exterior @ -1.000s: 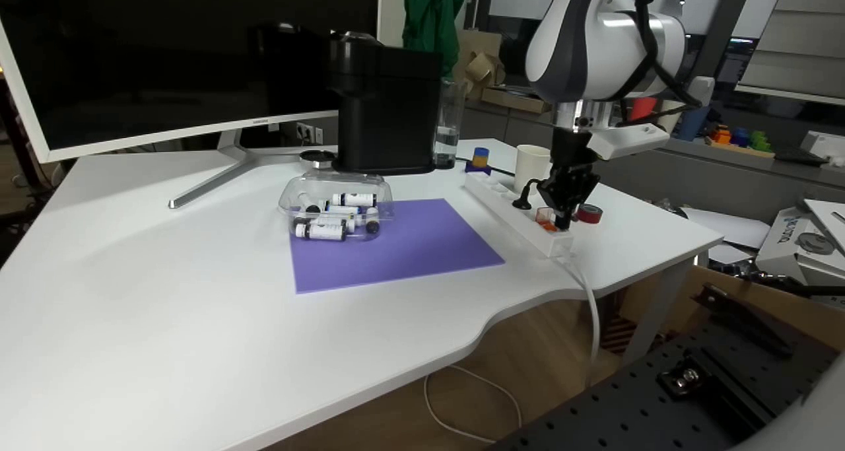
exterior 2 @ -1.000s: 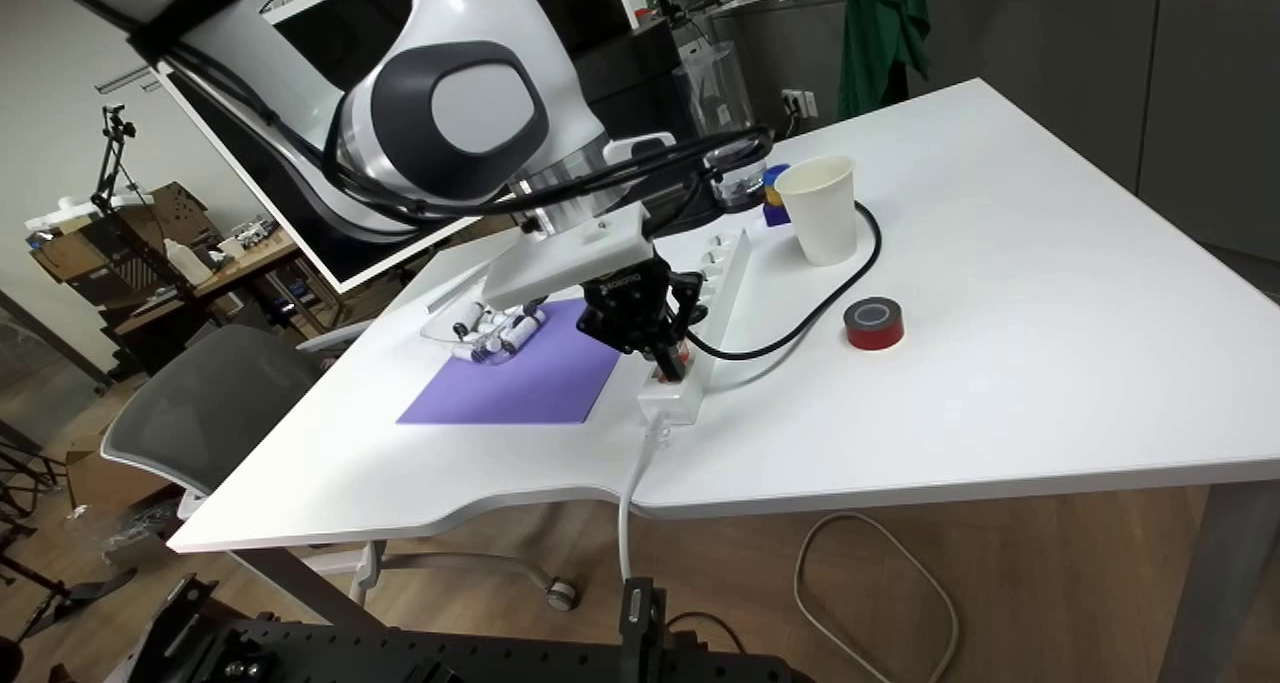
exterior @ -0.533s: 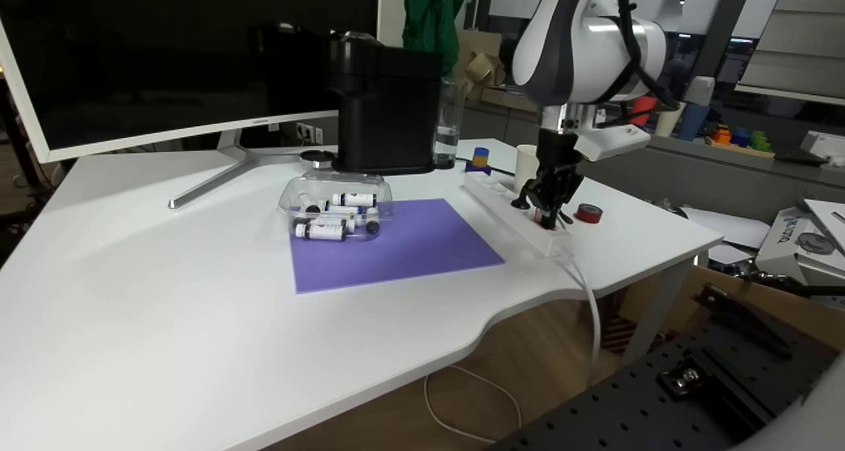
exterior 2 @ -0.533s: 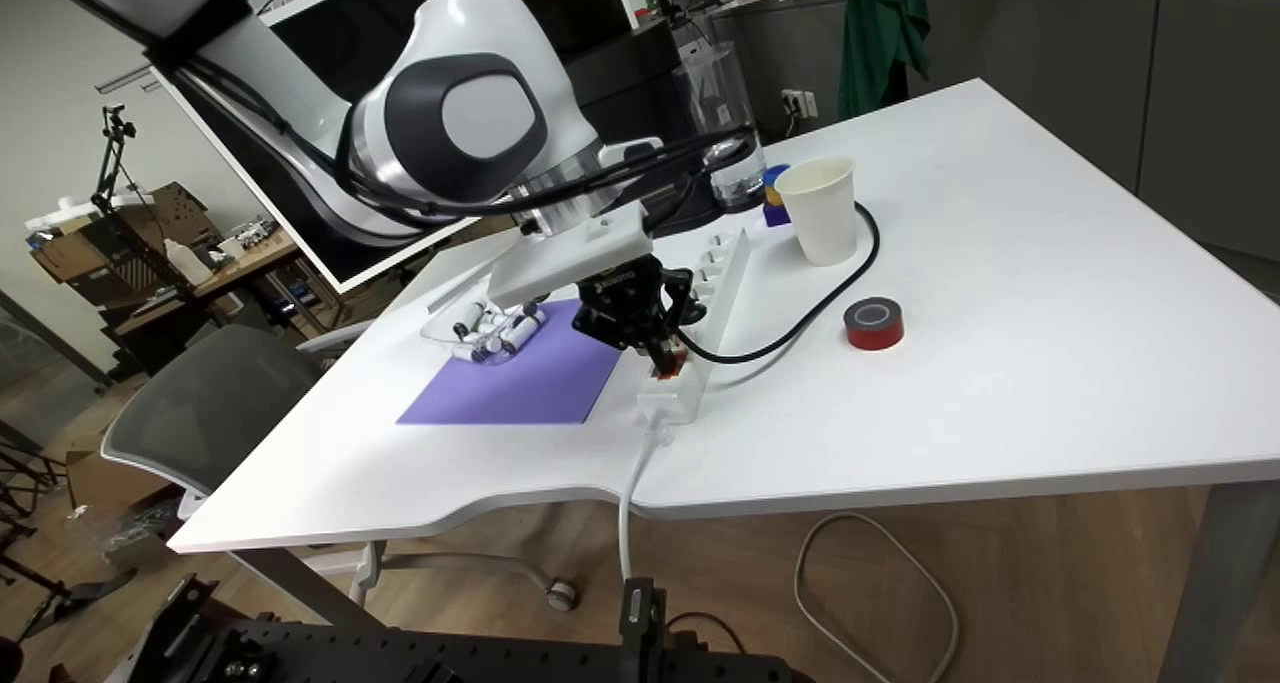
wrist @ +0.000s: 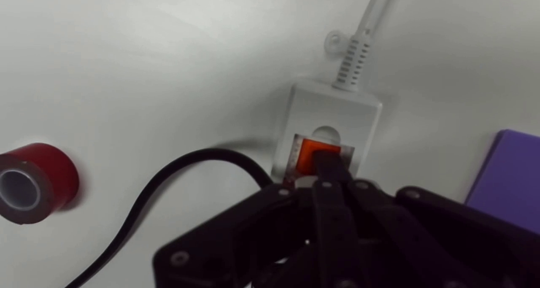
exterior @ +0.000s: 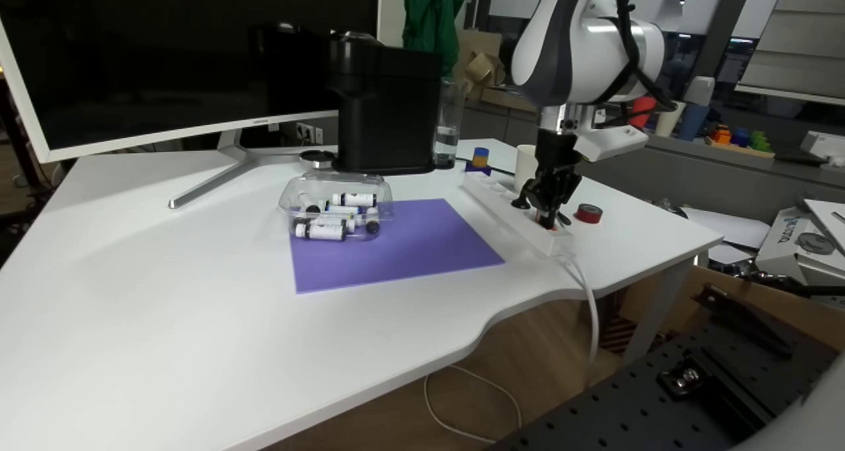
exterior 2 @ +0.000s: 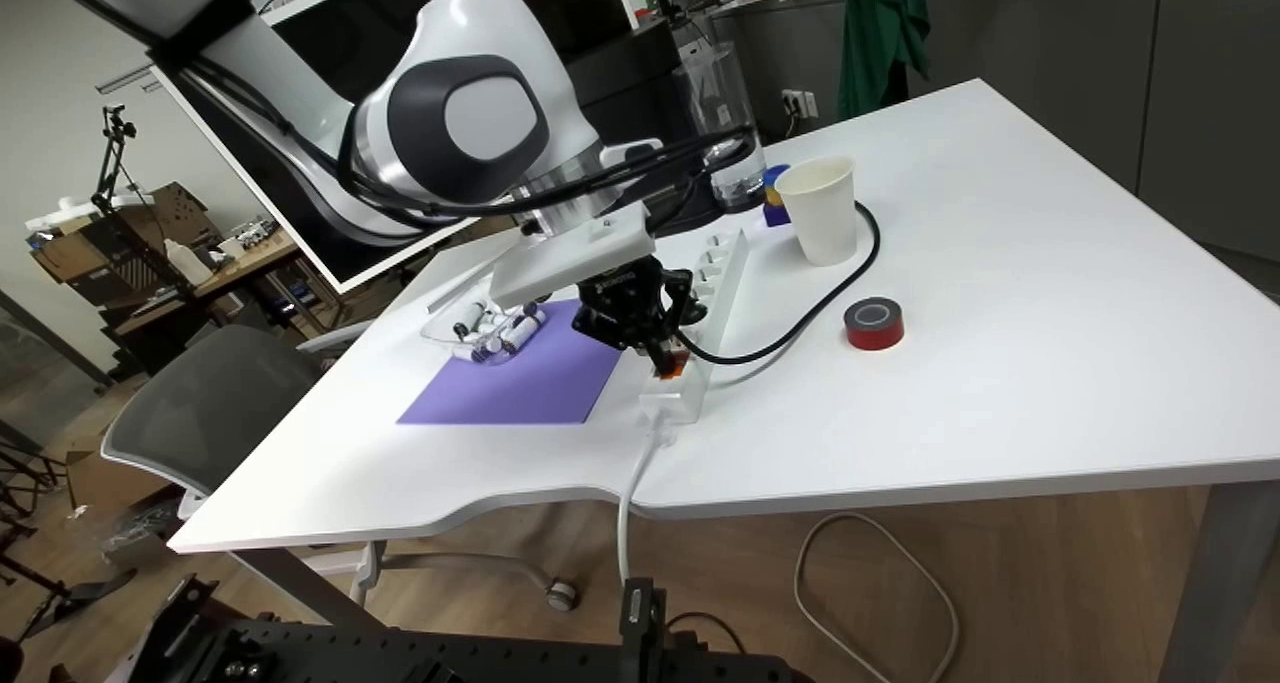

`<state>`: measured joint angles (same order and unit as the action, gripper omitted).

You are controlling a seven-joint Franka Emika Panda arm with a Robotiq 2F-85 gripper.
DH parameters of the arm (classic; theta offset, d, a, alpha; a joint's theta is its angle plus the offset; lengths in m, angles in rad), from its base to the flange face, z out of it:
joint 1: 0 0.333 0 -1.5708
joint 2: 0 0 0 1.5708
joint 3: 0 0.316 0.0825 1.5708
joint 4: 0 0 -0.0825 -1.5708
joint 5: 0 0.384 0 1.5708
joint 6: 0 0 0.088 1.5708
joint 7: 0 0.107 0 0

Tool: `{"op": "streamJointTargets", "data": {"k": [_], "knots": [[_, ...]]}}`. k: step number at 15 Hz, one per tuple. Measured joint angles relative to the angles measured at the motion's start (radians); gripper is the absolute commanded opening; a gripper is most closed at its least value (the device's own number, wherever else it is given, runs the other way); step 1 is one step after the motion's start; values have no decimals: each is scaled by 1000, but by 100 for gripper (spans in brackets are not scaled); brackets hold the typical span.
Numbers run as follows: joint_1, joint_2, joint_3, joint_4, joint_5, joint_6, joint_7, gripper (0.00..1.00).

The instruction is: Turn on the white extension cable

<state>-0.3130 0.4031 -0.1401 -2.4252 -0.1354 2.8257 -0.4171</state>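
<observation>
Right now your gripper (wrist: 328, 157) points down at the orange switch (wrist: 307, 155), its fingers (wrist: 332, 170) squeezed together, and nothing shows between them — that makes one thin tip, good for a small push. They seem to touch the switch. The white extension cable (exterior: 509, 214) lies flat on the table (exterior 2: 1000, 363), its switch end near the wavy edge, where the white cord (wrist: 373, 14) hangs over and down. That likely makes the switch easy for you to reach. A black cord (wrist: 211, 154) bends right beside the gripper, so try not to drag it. I'd guess you are at the pressing part. The switch looks bright, but I can't tell if it's on — push straight down so nothing slides.
</observation>
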Motion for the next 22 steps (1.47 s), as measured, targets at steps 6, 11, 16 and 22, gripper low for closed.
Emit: {"op": "streamJointTargets", "data": {"k": [6, 11, 16, 22], "knots": [[-94, 12, 68, 41, 99, -57, -88, 0], [-271, 77, 165, 208, 352, -336, -327, 0], [-291, 170, 105, 386, 411, -572, -329, 0], [-266, 215, 69, 465, 412, -667, -296, 0]]}}
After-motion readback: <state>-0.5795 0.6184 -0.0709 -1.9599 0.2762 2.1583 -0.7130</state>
